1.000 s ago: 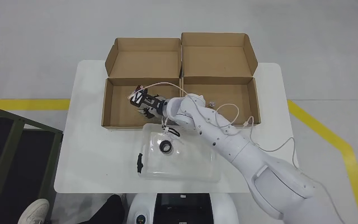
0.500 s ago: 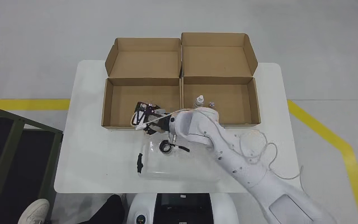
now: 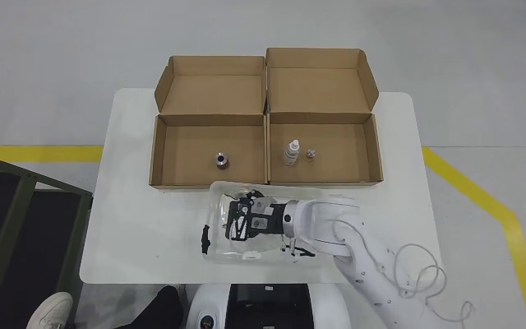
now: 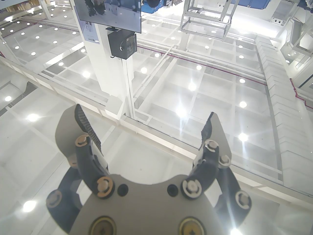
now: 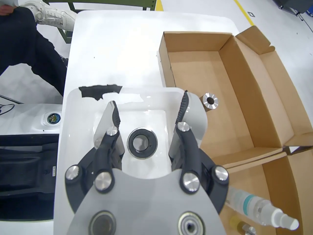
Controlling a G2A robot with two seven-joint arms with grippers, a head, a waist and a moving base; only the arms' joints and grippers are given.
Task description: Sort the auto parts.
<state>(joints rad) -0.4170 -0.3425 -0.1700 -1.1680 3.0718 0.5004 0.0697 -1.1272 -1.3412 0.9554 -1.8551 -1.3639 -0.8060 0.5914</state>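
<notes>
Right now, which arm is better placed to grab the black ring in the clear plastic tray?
Right. The right gripper hangs open over the clear plastic tray, directly above the black ring. The left gripper, also open, points up at the ceiling.

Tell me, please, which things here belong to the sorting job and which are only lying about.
For the job: black ring in the clear bin; metal sleeve in one cardboard box; spray bottle and small part in the other box; right gripper, open above the ring.
Only lying about: black tape on the bin's rim; white table.
</notes>
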